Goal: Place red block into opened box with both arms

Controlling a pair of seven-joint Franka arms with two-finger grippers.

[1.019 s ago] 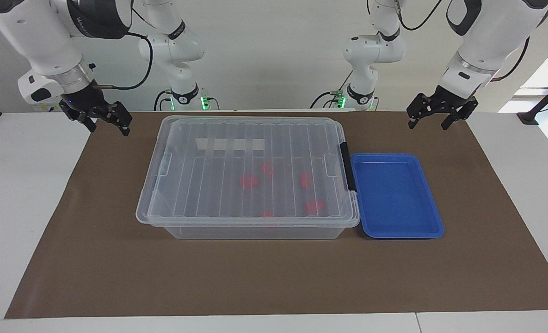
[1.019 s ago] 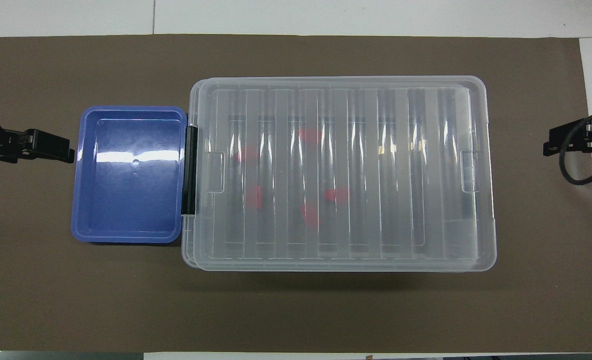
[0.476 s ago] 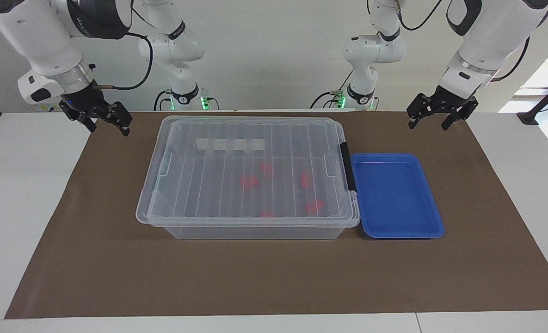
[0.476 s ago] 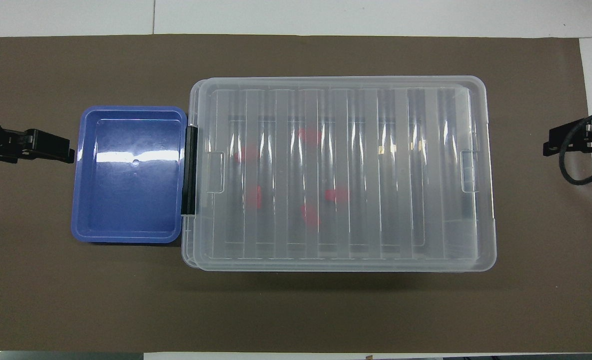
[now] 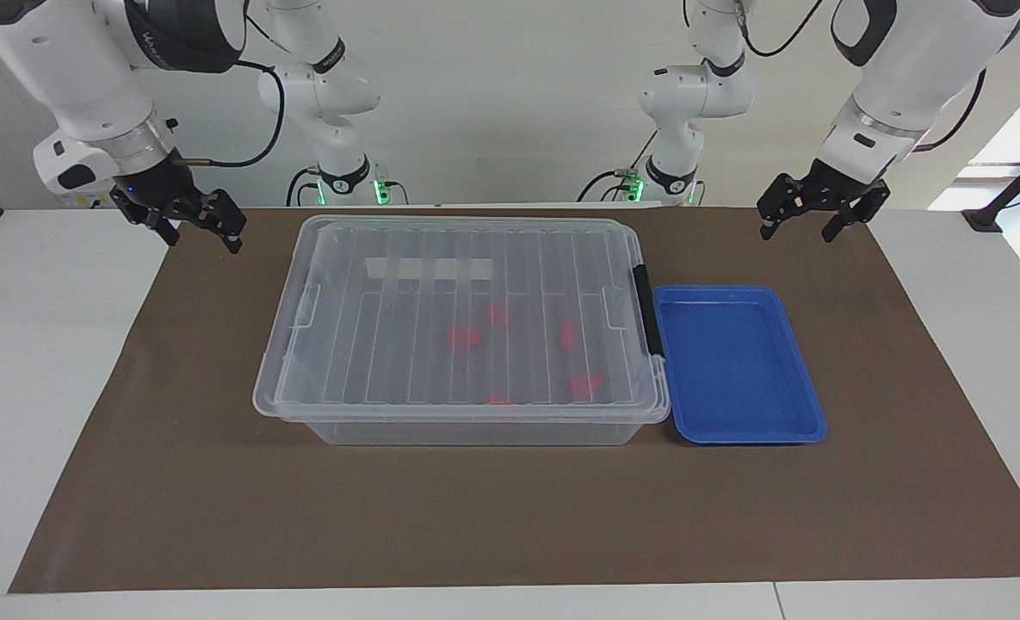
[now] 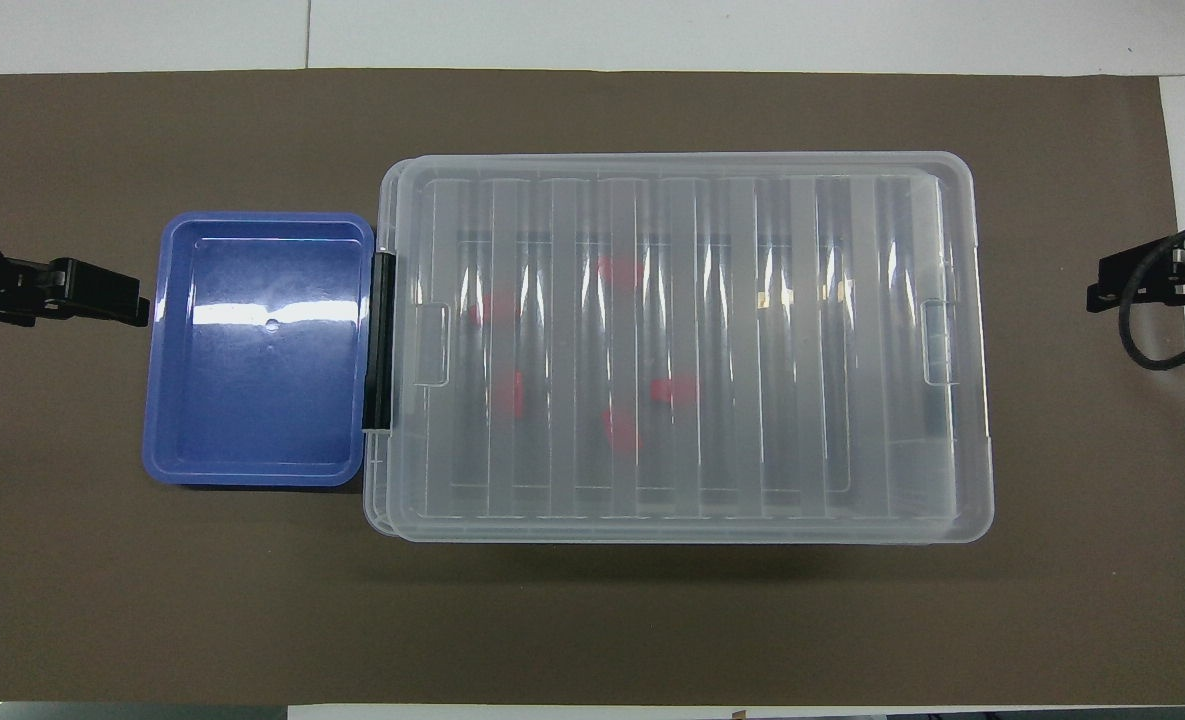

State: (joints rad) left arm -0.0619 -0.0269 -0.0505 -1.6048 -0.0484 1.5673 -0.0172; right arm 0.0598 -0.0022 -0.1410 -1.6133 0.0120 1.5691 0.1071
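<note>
The clear box (image 5: pixel 466 331) (image 6: pixel 682 345) stands on the brown mat with its ribbed lid (image 5: pixel 475 258) lying flat on it. Several red blocks (image 5: pixel 464 337) (image 6: pixel 674 390) show blurred through the lid, on the box floor toward the left arm's end. I cannot tell them apart. A black clip (image 5: pixel 643 310) (image 6: pixel 381 340) sits on that end. My left gripper (image 5: pixel 799 231) (image 6: pixel 122 295) hangs open and empty over the mat's edge by the blue tray. My right gripper (image 5: pixel 204 241) (image 6: pixel 1102 290) hangs open and empty over the mat at the box's other end.
A shallow blue tray (image 5: pixel 738 430) (image 6: pixel 252 470) with nothing in it lies against the box's clip end. The brown mat (image 5: pixel 475 517) covers the white table (image 5: pixel 36 362). Both arm bases stand at the robots' edge.
</note>
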